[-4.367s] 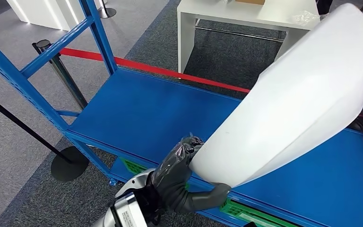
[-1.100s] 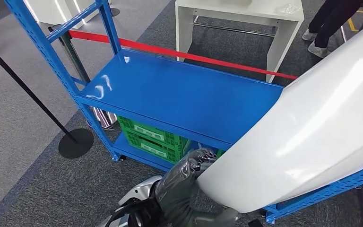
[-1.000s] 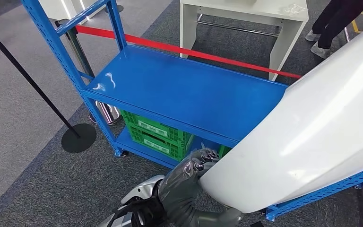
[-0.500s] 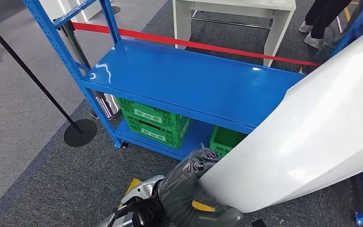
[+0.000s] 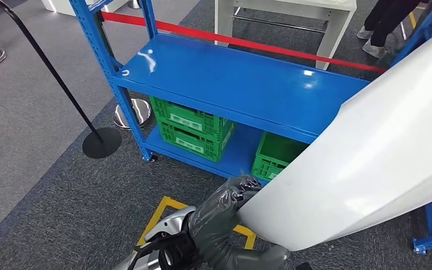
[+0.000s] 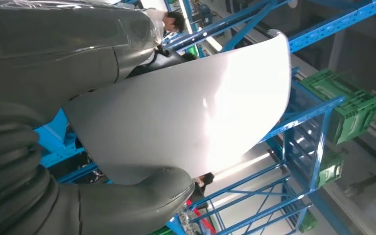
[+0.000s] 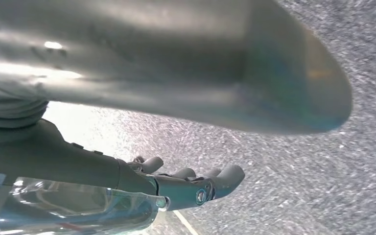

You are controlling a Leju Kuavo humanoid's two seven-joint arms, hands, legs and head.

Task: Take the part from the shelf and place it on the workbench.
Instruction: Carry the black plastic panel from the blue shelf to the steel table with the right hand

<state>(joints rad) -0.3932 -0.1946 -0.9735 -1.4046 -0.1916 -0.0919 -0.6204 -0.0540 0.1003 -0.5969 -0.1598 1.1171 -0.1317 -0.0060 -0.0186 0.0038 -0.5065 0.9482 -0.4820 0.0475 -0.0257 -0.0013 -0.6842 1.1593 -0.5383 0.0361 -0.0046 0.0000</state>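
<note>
The robot's left hand (image 5: pixel 220 222) grips the lower edge of a large, curved white part (image 5: pixel 371 163), thumb under the rim and fingers curled over the top — a hold seen close up in the left wrist view, where the thick grey thumb (image 6: pixel 142 196) presses the panel's near edge. The part is held in the air, tilted up and to the right across the head view, off the blue shelf (image 5: pixel 242 79) and in front of its right end. The right hand (image 7: pixel 196 188) is open and empty over the carpet, away from the part, with its fingers stretched out. Green crates (image 5: pixel 194 126) sit on the rack's lower level, a red barrier tape (image 5: pixel 247 44) runs behind it, and beyond stands a white workbench (image 5: pixel 287 8). A yellow floor marking (image 5: pixel 166 211) shows on the grey carpet — just beside the left arm.
</note>
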